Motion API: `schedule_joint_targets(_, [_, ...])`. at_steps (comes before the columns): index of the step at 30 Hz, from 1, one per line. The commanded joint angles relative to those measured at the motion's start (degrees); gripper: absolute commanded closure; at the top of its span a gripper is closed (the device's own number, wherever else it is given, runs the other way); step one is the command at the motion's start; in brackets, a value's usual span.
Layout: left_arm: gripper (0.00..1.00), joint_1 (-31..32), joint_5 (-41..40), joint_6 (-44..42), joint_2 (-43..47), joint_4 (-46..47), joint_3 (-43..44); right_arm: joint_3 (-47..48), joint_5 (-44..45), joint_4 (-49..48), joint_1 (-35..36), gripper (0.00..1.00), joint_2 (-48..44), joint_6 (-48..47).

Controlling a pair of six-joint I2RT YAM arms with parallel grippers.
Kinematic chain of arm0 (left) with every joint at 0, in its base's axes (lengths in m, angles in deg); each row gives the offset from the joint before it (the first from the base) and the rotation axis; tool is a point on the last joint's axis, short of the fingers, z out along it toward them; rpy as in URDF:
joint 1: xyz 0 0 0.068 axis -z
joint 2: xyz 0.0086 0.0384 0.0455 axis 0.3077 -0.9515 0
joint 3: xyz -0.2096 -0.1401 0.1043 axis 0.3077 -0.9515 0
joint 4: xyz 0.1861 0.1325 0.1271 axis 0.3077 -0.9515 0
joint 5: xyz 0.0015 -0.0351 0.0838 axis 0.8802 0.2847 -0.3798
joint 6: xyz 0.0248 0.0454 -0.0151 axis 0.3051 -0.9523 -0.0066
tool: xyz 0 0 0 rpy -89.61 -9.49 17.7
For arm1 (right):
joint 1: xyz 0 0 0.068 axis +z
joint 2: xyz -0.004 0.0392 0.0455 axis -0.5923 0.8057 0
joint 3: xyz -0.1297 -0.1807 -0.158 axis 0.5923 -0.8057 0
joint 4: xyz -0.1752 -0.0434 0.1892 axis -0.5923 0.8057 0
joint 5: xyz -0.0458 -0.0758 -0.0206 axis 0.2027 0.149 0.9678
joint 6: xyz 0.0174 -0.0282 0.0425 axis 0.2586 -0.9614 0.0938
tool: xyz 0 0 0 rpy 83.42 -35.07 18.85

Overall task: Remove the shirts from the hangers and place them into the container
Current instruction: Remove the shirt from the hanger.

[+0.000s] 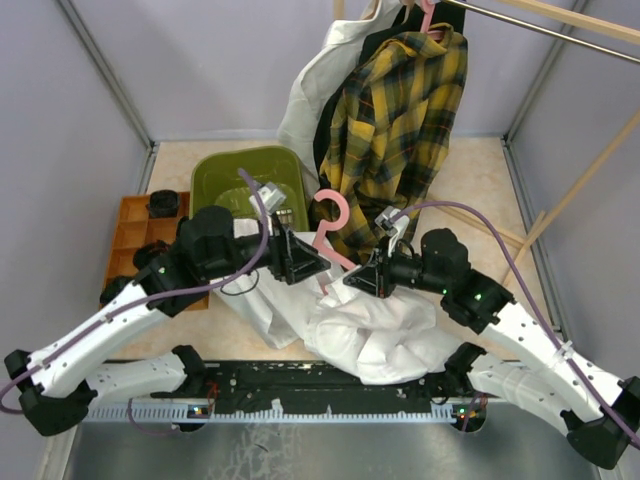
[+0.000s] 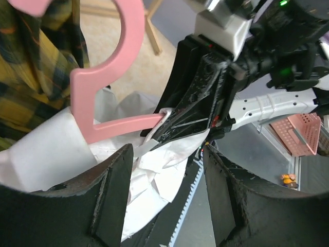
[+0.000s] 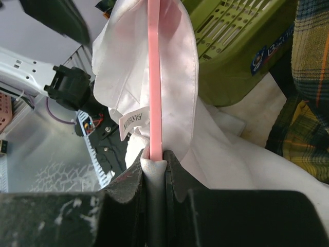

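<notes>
A white shirt (image 1: 370, 335) lies crumpled on the table between the arms, with a pink hanger (image 1: 330, 215) still inside its collar. My right gripper (image 3: 154, 163) is shut on one arm of this pink hanger (image 3: 154, 77), pinching a fold of the white shirt (image 3: 221, 159) with it. My left gripper (image 2: 167, 200) stands open just left of the hanger (image 2: 103, 82), with nothing between its fingers (image 2: 115, 195). The olive-green container (image 1: 235, 175) sits behind the left gripper (image 1: 305, 258). A yellow-and-black plaid shirt (image 1: 400, 120) hangs at the back on another pink hanger (image 1: 428, 20).
A cream shirt (image 1: 320, 90) and a black one (image 1: 335, 130) hang beside the plaid shirt on the rail. An orange compartment tray (image 1: 135, 235) lies left of the container. Wooden poles (image 1: 570, 190) lean at the right. Grey walls close in the table.
</notes>
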Motion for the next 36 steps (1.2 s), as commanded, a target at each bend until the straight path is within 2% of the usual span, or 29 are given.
schedule_joint_targets(1, [0.37,2.43,-3.89,4.85,-3.58,3.04,-1.35,3.74,-1.09,-3.99,0.37,1.0,-1.71,1.02])
schedule_joint_targets(8, [0.36,2.68,-25.46,9.49,-2.93,-8.48,-1.36,4.68,-1.64,-1.57,0.42,1.0,-3.38,0.84])
schedule_joint_targets(12, [0.33,2.68,-30.3,8.84,1.45,-7.31,-3.09,4.25,-3.71,-1.6,0.36,1.0,-4.63,1.37])
schedule_joint_targets(15, [0.33,2.68,-27.79,7.44,2.42,-2.8,-4.51,4.31,-5.56,-1.18,0.35,1.0,-4.19,1.53])
schedule_joint_targets(25, [0.34,2.68,-10.37,3.72,-2.14,5.59,-4.17,4.53,-10.37,0.6,0.43,1.0,-1.82,1.0])
schedule_joint_targets(33, [0.35,2.77,-10.82,2.76,-4.03,4.85,-2.37,4.3,-12.07,0.14,0.87,1.0,-1.04,0.71])
schedule_joint_targets(36, [0.35,2.79,-10.73,3.35,-3.44,3.96,-0.68,4.73,-6.9,2.09,0.97,1.0,-0.92,0.48])
